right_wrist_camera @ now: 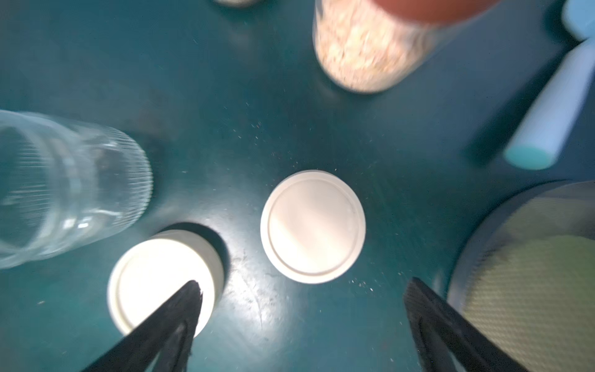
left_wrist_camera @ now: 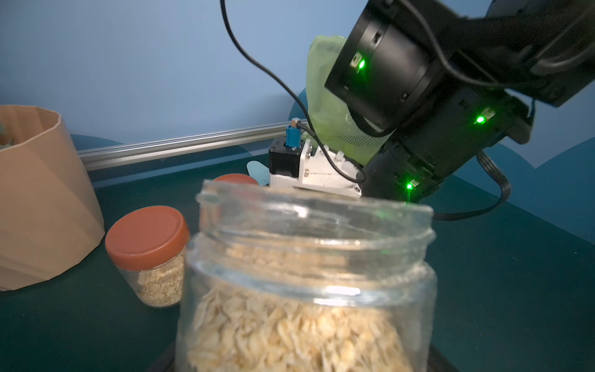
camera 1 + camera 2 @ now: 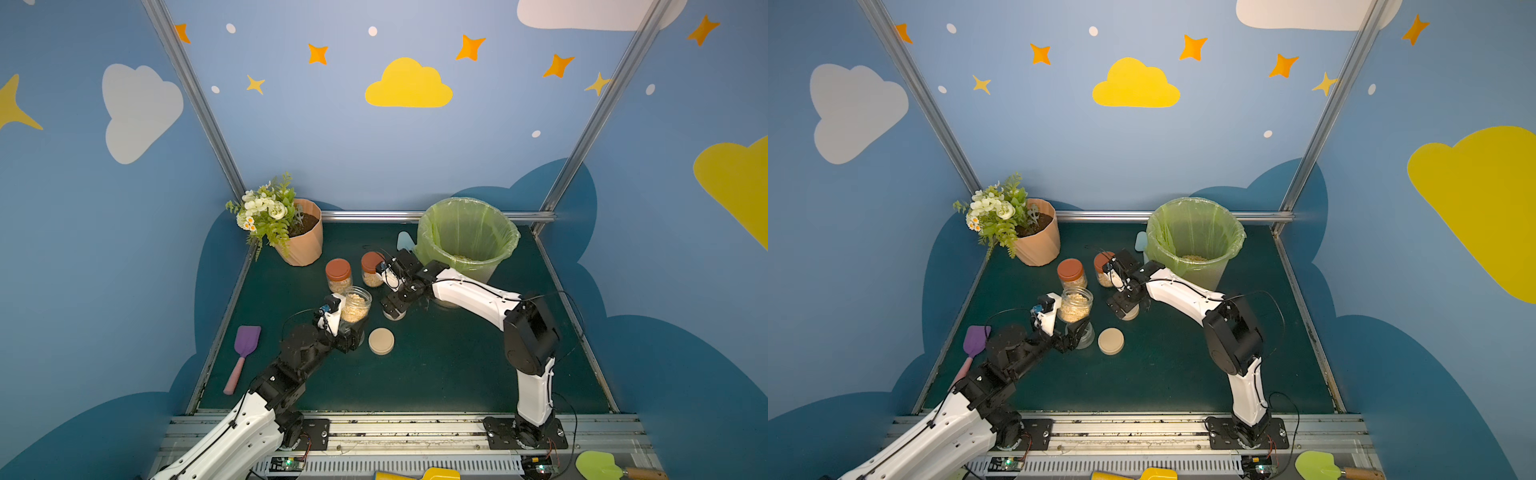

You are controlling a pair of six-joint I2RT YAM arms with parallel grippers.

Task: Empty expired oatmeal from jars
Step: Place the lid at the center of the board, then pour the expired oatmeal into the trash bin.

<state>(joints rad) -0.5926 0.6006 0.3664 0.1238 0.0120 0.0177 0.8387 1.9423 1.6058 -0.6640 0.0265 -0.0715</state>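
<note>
My left gripper (image 3: 352,328) is shut on the base of an open clear jar (image 3: 355,305), holding it mouth up; it fills the left wrist view, full of pale oatmeal (image 2: 289,325). An empty clear jar (image 3: 1086,336) stands right beside that gripper. Two red-lidded jars (image 3: 338,275) (image 3: 371,270) with oatmeal stand behind. My right gripper (image 1: 304,283) points down, open, just above a beige lid (image 1: 312,225) that lies on the mat between its fingers. A second beige lid (image 3: 381,340) lies nearer the front.
The bin with the green liner (image 3: 422,237) stands at the back right, some oatmeal at its bottom. A peach flowerpot (image 3: 305,247) stands at the back left. A purple spatula (image 3: 245,347) lies at the left edge, a pale blue one (image 3: 405,241) beside the bin.
</note>
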